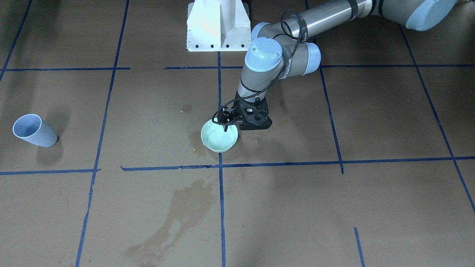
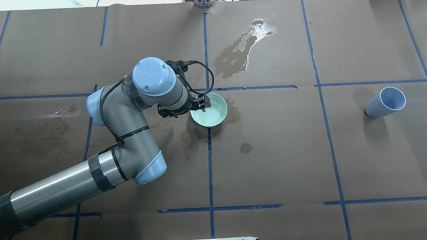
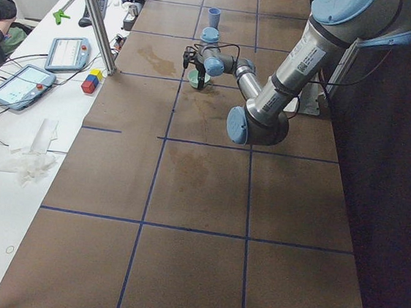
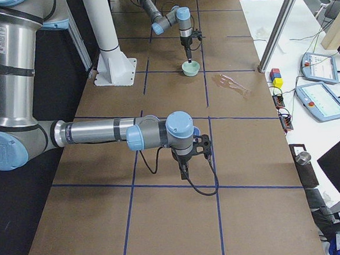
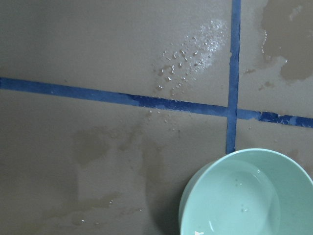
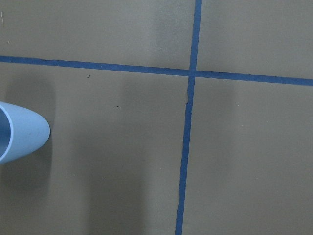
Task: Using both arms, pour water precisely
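Table (image 2: 273, 160) covered in brown paper, blue tape grid (image 2: 210, 170). White side table (image 3: 17, 127) carries two tablets (image 3: 20, 84), coloured blocks (image 3: 92, 81), cables. Metal post (image 3: 95, 17).

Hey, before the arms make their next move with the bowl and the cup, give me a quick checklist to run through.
1. The bowl sits upright on the tabletop: ok.
2. The left end effector is at the bowl's rim: ok; clamped on it: cannot tell.
3. The cup stands upright: ok.
4. The tabletop is dry: not ok, wet patches lie on it.
5. The right end effector is open: cannot tell, side view only.
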Controlling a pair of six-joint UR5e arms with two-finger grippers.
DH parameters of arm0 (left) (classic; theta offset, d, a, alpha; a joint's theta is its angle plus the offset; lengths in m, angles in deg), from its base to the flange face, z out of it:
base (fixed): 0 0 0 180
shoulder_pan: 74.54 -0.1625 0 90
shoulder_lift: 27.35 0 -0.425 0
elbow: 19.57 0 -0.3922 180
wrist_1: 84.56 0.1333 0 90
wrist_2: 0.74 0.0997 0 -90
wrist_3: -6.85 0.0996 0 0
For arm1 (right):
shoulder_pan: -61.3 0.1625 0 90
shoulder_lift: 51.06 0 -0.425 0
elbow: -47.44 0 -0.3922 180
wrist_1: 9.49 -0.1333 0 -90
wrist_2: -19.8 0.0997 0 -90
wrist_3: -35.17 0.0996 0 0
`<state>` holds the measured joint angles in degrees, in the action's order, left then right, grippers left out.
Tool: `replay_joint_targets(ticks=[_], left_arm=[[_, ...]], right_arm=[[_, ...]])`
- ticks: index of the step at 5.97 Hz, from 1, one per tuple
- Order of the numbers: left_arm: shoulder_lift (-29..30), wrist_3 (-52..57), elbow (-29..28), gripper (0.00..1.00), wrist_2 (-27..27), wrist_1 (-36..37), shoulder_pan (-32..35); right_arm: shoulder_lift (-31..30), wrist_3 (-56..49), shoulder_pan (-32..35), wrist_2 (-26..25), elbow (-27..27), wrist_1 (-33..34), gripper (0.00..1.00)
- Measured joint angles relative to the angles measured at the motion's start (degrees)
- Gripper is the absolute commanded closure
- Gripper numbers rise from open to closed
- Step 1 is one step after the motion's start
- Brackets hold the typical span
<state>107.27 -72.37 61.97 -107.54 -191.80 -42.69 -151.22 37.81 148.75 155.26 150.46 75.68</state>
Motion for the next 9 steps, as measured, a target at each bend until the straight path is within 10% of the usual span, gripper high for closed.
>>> replay_joint_targets(ticks=[2, 6, 9], left_arm=[[1.55, -1.51, -2.86, 0.92, 0.18, -0.06, -0.78], [1.62, -0.9, -2.83, 1.0, -0.25, -0.7, 0.18], [-5.2, 6.01, 4.05, 1.0, -11.67, -1.72, 10.14]], right_arm=[[-0.03, 0.0, 0.0, -0.02, 0.0, -0.07, 0.0], [0.02, 0.0, -0.02, -0.05, 0.14, -0.09, 0.0], [0.14, 0.61, -0.08, -0.09, 0.04, -0.09, 0.0]])
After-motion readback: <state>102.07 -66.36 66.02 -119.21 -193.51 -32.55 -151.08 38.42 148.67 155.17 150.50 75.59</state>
